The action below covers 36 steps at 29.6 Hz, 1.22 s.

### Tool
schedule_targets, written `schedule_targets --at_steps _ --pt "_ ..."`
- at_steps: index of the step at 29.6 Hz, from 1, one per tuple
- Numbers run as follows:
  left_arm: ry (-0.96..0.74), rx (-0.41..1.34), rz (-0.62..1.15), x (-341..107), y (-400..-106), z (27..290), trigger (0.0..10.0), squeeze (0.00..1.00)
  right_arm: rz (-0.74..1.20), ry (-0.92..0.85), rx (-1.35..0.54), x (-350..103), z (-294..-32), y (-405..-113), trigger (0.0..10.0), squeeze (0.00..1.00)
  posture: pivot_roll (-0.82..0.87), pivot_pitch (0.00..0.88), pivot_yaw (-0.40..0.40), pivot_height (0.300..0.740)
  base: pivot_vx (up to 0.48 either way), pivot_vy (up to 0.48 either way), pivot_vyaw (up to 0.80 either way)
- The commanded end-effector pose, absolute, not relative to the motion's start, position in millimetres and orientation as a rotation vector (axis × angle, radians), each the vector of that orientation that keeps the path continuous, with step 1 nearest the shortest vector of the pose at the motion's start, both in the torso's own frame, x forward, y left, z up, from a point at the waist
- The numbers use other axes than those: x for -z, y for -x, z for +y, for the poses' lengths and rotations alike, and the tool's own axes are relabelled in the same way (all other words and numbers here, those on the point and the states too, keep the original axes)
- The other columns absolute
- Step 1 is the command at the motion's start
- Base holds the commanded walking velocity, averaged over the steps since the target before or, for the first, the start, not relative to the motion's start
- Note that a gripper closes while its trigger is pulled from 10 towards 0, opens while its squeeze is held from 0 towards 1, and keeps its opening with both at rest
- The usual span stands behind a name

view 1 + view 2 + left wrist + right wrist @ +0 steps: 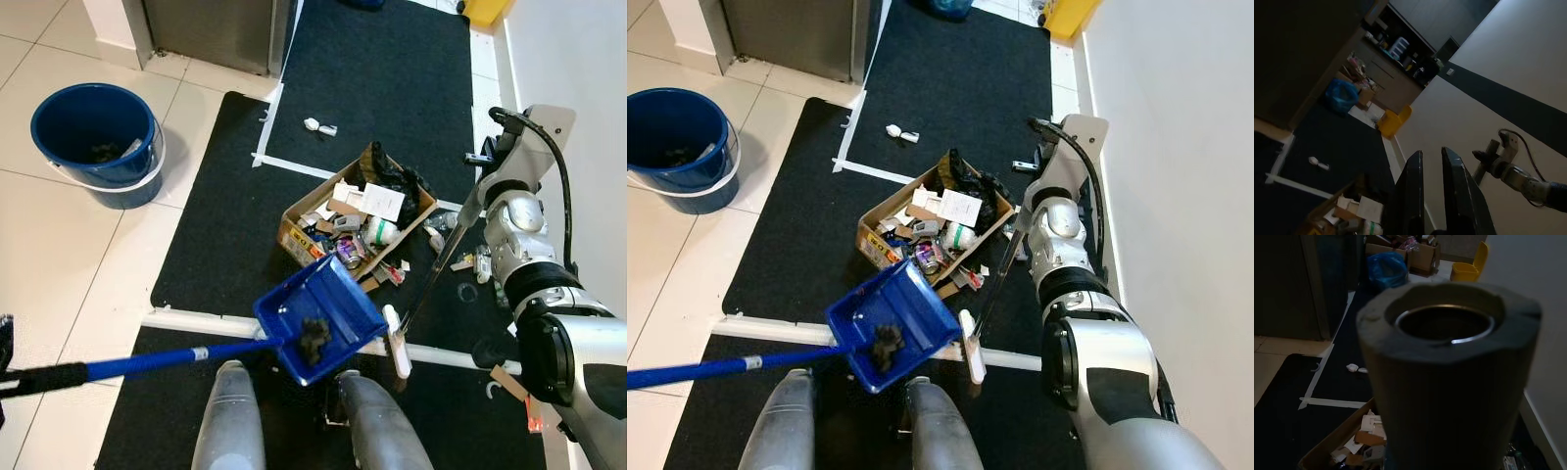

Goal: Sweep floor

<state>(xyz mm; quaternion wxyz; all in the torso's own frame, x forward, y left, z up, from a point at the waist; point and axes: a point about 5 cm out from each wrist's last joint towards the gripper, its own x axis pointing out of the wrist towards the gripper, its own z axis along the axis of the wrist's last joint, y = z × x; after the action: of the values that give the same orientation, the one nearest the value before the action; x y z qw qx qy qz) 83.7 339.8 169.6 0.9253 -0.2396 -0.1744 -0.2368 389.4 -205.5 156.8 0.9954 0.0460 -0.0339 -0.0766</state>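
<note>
Keep the blue plastic dustpan (318, 318) level and swing it slowly across to the round blue plastic bucket (96, 142) before tipping; judged from the dark clump of debris (313, 338) sitting near the pan's handle end, a forward tilt could still spill it back onto the black floor mat (235, 215). Tilt only once over the bucket's mouth, which stands well apart on the pale floor tiles (59, 255).

Left gripper (1431, 161): two long black fingers nearly together, narrow gap between them, pinched around something thin at their base, presumably the long blue dustpan handle (147, 362) running out to the left; actual contact hard to make out in the dark wrist view.

Right gripper: cannot tell how wide, hidden behind the grey foam-wrapped tube end (1449, 357) of the thin dark-shafted broom (431, 274). Right arm (524, 255) raised beside the white wall, broom shaft slanting down to its white head (397, 343), resting just beside the dustpan on a strip of white tape.

Beyond the pan: open brown cardboard box of mixed rubbish (358, 220), with loose scraps (460, 262) near it still unswept.
</note>
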Motion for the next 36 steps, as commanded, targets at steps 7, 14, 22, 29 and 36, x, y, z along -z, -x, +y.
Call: schedule_targets --at_steps 7,14,22,29,36 --pt "0.340 0.295 -0.540 -206 -111 369 10.0 0.00 -0.040 -0.081 0.182 -148 -214 -385 10.0 0.00 0.35 0.159 -0.210 0.740 0.000 0.000 0.00" --pt "0.302 0.386 -0.601 -233 -165 354 10.0 0.00 -0.034 -0.084 0.199 -143 -216 -382 10.0 0.00 0.33 0.155 -0.197 0.740 0.000 0.000 0.00" --pt "0.301 0.405 -0.642 -248 -221 339 10.0 0.00 -0.029 -0.088 0.218 -136 -219 -378 10.0 0.00 0.31 0.159 -0.183 0.740 0.000 0.000 0.00" --pt "0.269 0.405 -0.619 -252 -269 320 10.0 0.00 -0.023 -0.095 0.223 -131 -217 -375 10.0 0.00 0.30 0.159 -0.170 0.740 0.000 0.000 0.00" --pt "0.242 0.372 -0.584 -259 -306 308 10.0 0.00 -0.001 -0.160 0.212 -125 -216 -374 10.0 0.00 0.28 0.152 -0.157 0.740 0.000 0.000 0.00"
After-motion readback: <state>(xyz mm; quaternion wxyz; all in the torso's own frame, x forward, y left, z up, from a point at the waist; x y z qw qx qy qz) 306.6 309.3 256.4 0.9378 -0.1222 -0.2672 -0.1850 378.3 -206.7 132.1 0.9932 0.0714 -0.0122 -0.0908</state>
